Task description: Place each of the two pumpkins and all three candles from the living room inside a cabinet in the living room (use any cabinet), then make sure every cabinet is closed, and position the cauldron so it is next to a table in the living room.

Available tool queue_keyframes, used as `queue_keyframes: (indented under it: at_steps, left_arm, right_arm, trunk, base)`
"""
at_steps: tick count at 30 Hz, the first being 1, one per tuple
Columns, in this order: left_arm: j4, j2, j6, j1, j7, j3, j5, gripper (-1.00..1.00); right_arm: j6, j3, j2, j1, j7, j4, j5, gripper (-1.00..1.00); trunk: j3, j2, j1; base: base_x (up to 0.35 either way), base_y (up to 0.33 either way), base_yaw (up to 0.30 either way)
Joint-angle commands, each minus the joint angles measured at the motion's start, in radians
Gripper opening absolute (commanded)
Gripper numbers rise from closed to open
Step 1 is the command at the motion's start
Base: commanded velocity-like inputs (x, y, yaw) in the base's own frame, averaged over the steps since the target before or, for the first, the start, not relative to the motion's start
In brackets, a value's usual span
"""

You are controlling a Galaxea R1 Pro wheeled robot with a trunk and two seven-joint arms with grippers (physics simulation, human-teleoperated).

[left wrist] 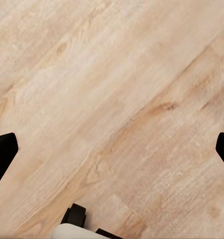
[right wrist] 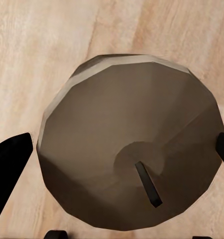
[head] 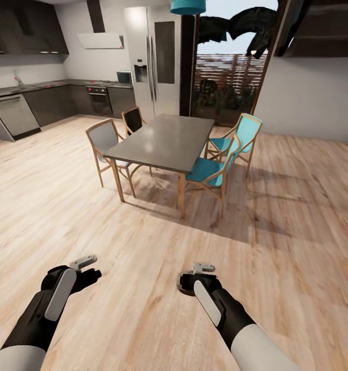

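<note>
A squat grey-brown candle [right wrist: 127, 149] with a short dark wick sits between the fingers of my right gripper [right wrist: 123, 159]. The black fingertips [right wrist: 12, 159] press against its sides. In the head view the candle [head: 184, 288] hangs high above the wooden floor under my right gripper [head: 187, 282], at the lower middle. My left gripper [head: 89, 276] is at the lower left, pointing down at the floor. Its fingers [left wrist: 2, 152] stand wide apart, open, with bare planks between them.
A grey dining table [head: 163, 139] stands ahead with two teal chairs [head: 215, 170] on its right and a grey chair [head: 104, 139] on its left. Dark kitchen units [head: 50, 103] and a steel fridge [head: 153, 62] line the back. Wooden floor [head: 143, 242] stretches between me and the table.
</note>
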Motion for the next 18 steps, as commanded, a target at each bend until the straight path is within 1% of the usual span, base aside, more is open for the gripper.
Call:
queue_keyframes:
  at_steps: [1,6,9,11,13,15,18]
  left_arm:
    - [-0.001,0.0,0.0,0.0,0.009,0.0,0.01,1.0]
    - [-0.001,0.0,-0.023,-0.001,0.009,0.0,0.011,1.0]
    - [-0.001,0.001,-0.025,-0.001,0.009,0.0,0.01,1.0]
    - [-0.001,0.001,-0.025,-0.001,0.009,0.001,0.01,1.0]
    - [-0.001,0.001,-0.025,-0.001,0.009,0.001,0.011,1.0]
    - [-0.001,0.001,-0.025,0.0,0.008,0.001,0.011,1.0]
    - [-0.001,0.001,-0.025,-0.001,0.008,0.002,0.012,1.0]
  right_arm:
    - [0.002,0.002,0.0,-0.001,-0.009,-0.001,-0.009,-1.0]
    - [0.0,0.009,0.0,0.0,-0.009,-0.002,-0.009,-1.0]
    - [-0.006,0.031,0.0,0.0,-0.01,-0.002,-0.009,-1.0]
    - [-0.018,0.059,0.0,0.001,-0.01,-0.002,-0.009,-1.0]
    - [-0.027,0.077,0.0,0.001,-0.01,-0.002,-0.009,-1.0]
    - [-0.032,0.087,0.0,0.001,-0.01,-0.002,-0.009,-1.0]
    - [-0.033,0.09,0.0,0.001,-0.01,-0.002,-0.009,-1.0]
  trunk:
    - [0.0,-0.001,0.0]
    - [0.003,-0.001,0.0]
    - [0.003,-0.001,0.0]
    - [0.004,-0.001,0.0]
    - [0.004,-0.001,0.0]
    - [0.004,-0.001,0.0]
    - [0.004,-0.001,0.0]
  base:
    - [0.052,0.084,0.29]
    - [0.114,0.225,0.29]
    - [0.126,0.293,0.29]
    - [0.107,0.304,0.29]
    - [0.079,0.307,0.29]
    - [0.031,0.311,0.29]
    - [0.009,0.32,0.29]
